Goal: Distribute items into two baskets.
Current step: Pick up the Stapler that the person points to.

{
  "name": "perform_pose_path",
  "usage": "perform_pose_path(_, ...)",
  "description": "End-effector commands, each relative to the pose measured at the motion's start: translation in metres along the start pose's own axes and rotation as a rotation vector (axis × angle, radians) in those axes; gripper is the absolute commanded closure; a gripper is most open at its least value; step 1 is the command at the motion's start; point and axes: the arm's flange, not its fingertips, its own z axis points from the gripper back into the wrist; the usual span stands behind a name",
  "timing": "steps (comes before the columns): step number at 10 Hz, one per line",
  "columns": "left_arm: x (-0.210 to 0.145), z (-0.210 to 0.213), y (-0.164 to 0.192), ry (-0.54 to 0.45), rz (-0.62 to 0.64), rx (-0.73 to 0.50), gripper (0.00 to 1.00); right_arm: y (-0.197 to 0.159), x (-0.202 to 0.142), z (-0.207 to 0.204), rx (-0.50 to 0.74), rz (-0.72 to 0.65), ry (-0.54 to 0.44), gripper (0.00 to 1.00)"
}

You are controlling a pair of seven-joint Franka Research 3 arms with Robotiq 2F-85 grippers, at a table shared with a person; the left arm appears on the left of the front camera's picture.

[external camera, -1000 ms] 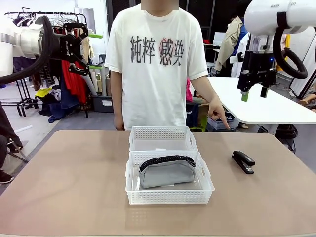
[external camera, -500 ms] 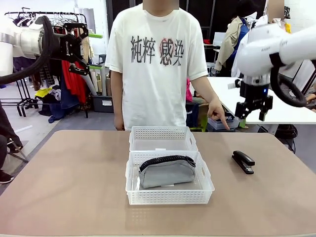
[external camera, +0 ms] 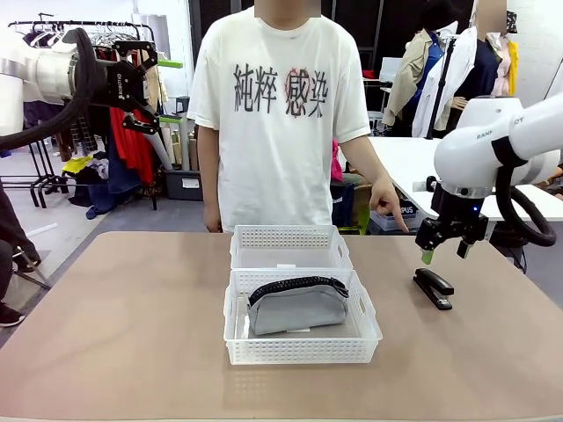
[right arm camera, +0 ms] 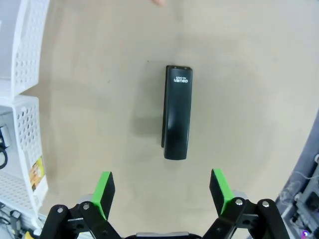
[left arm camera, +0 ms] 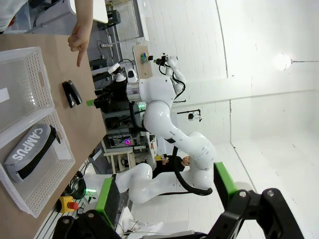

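The grey pouch (external camera: 295, 308) is lying inside the larger basket (external camera: 299, 349), its black zipper facing up; in the left wrist view the pouch (left arm camera: 30, 149) is showing white lettering on its side. The smaller basket (external camera: 290, 237) is sitting touching the larger basket's far wall, on the person's side.

The black stapler (external camera: 434, 288) is lying flat on the table (external camera: 132, 308) to the right of the larger basket, apart from it and level with its far end. The right gripper (external camera: 444, 254) is hovering just above the stapler, on the side away from the larger basket's near wall, with its fingers pointing down and spread wide around nothing. In the right wrist view the stapler (right arm camera: 178, 112) is lying lengthwise ahead of the right gripper (right arm camera: 162, 189), centred between the two green pads and not touching them.

The person's hand (external camera: 387, 198) is pointing a finger downward, beyond the larger basket and to its right, above the table's far edge.

The left gripper (external camera: 151, 85) is hanging high up and well to the left of the larger basket, its fingers spread wide and holding nothing. In its own wrist view the left gripper (left arm camera: 164, 186) is looking toward the larger basket (left arm camera: 45, 189), the stapler (left arm camera: 72, 93) and the pointing hand (left arm camera: 79, 37).
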Motion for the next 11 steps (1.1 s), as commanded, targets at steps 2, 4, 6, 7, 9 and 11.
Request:
perform_pose_path(2, -0.001, 0.002, -0.002, 0.007, 0.0, -0.005, 0.0, 0.003, -0.001, 0.003, -0.041, -0.001, -0.028, 0.0)
perform_pose_path(4, -0.001, 0.002, -0.002, 0.007, 0.0, -0.005, 0.0, 0.001, -0.004, -0.003, -0.009, 0.009, -0.007, 0.0)
perform_pose_path(6, -0.001, 0.002, -0.002, 0.007, 0.0, -0.005, 0.0, 0.001, -0.004, -0.003, -0.009, 0.009, -0.007, 0.0)
perform_pose_path(7, -0.001, 0.002, -0.002, 0.007, 0.0, -0.005, 0.0, 0.002, -0.004, -0.004, -0.012, 0.012, -0.005, 0.0)
perform_pose_path(9, -0.001, 0.002, -0.002, 0.007, 0.0, -0.005, 0.0, -0.007, 0.014, -0.024, 0.005, -0.019, 0.056, 0.0)
perform_pose_path(11, -0.001, 0.002, -0.002, 0.007, 0.0, -0.005, 0.0, -0.005, 0.018, -0.037, -0.022, -0.032, 0.084, 0.0)
